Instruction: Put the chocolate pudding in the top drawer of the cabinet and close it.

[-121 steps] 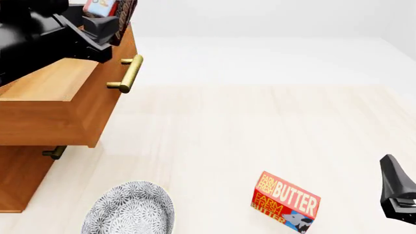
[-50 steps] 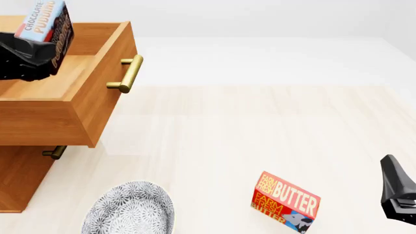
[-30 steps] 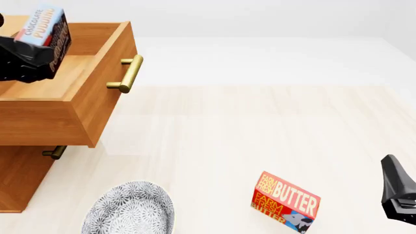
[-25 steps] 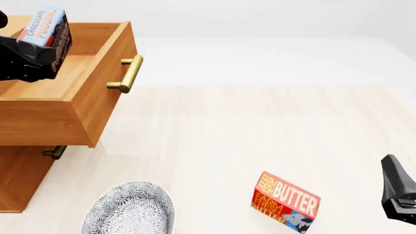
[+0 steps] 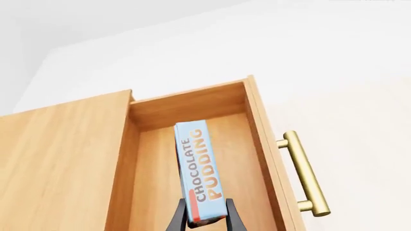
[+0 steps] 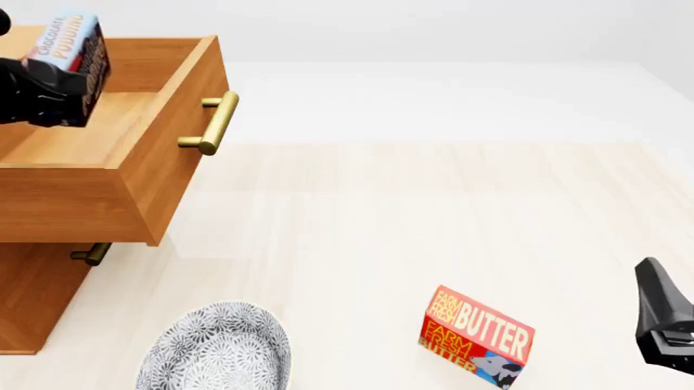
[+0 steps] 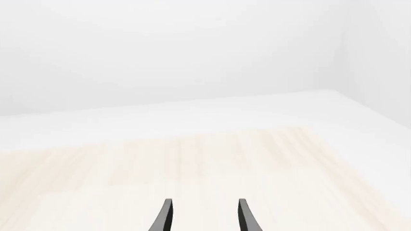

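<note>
The chocolate pudding is a thin light blue box, held on edge above the open top drawer. My left gripper is shut on its lower end. In the front view the pudding sits at the far left over the top drawer, with the left gripper below it. The cabinet stands at the left, the lower drawer's handle just showing. My right gripper is open and empty over bare table; it shows at the front view's right edge.
A red-and-orange butter box stands on the table at front centre-right. A patterned grey bowl sits at the front left near the cabinet. The top drawer's brass handle sticks out toward the table's middle.
My left gripper has carried the pudding from over the drawer's front leftward and back over the drawer's inside, lifting slightly in the last half second. The right arm has not moved.
</note>
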You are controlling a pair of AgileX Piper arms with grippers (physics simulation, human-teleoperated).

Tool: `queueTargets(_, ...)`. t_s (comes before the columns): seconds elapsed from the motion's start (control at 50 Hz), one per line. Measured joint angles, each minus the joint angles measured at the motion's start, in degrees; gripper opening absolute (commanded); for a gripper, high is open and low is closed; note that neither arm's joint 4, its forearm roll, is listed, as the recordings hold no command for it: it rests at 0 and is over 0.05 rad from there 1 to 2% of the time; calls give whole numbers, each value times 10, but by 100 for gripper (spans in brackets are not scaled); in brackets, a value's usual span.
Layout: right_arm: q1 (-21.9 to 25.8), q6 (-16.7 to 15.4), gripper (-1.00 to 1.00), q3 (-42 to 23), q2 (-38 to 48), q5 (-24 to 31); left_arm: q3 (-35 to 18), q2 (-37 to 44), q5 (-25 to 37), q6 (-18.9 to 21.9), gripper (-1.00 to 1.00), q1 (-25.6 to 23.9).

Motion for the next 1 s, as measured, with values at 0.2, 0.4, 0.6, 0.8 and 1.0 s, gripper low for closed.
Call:
queueTargets(0.2,-1,0,100,1,2,-2,-4,7,-3,-5,-100,6)
queueTargets(0.4,-2,-1,100,2,6,-6,-19,20,8,-16,-100,9)
queueTargets(0.6,-3,-1,100,3,8,-8,-44,41,29,-31,-100,2)
queueTargets(0.8,-3,-2,100,4,10,-9,-62,62,48,-41,-100,-8)
queueTargets(1.0,-4,-2,100,4,11,-11,-75,83,64,-41,-100,-8)
